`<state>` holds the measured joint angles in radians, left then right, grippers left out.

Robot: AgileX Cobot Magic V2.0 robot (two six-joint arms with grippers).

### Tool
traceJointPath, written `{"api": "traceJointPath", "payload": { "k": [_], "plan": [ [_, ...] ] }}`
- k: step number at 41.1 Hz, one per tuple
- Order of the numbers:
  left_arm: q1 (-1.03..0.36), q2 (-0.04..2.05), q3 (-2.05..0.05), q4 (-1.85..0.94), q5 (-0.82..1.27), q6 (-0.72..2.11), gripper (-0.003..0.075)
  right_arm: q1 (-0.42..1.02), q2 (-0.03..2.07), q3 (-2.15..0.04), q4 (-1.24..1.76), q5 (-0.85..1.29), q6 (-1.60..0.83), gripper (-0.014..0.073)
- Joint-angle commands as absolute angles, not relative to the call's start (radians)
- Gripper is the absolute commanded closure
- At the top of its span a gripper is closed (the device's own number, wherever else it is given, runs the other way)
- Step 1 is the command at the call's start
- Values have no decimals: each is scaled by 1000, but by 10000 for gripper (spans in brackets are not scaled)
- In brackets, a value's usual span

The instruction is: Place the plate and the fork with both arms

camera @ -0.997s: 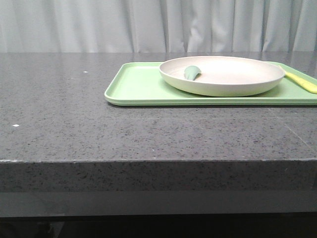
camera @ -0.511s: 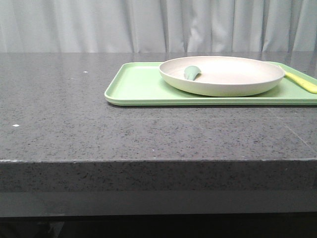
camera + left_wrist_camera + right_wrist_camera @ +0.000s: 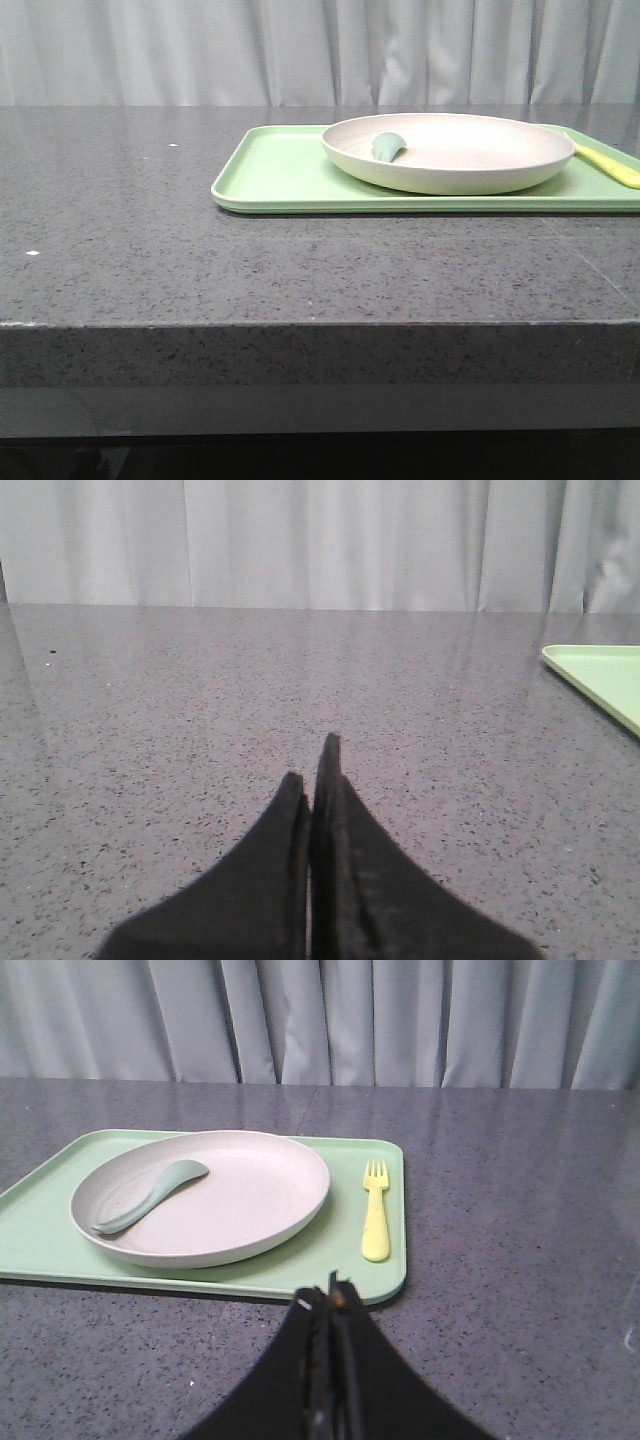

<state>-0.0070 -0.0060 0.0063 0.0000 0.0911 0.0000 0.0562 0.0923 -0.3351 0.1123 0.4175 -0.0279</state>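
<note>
Left gripper [image 3: 318,780] pressed together over bare counter [image 3: 200,700]; right gripper [image 3: 330,1305] likewise together, empty; beyond it the tray [image 3: 40,1250] carries the plate [image 3: 250,1200], holding a spoon [image 3: 150,1196], left of centre frame; fork [image 3: 375,1210] just right of the plate.

No lettering, label, brand mark, number or sign can be read anywhere in these views: the plate [image 3: 200,1195], the fork [image 3: 376,1212], the green tray [image 3: 280,170] and the speckled grey counter [image 3: 300,270] all show plain, unmarked surfaces.
</note>
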Motion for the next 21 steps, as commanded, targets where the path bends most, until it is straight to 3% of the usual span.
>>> {"api": "traceJointPath", "payload": {
  "k": [1, 21],
  "plan": [
    [-7, -28, 10, -7, 18, 0, 738, 54, 104, -353, 108, 329, -33, 661],
    [-7, -28, 10, -7, 18, -6, 738, 54, 30, -11, 64, 171, -33, 661]
  ]
}}
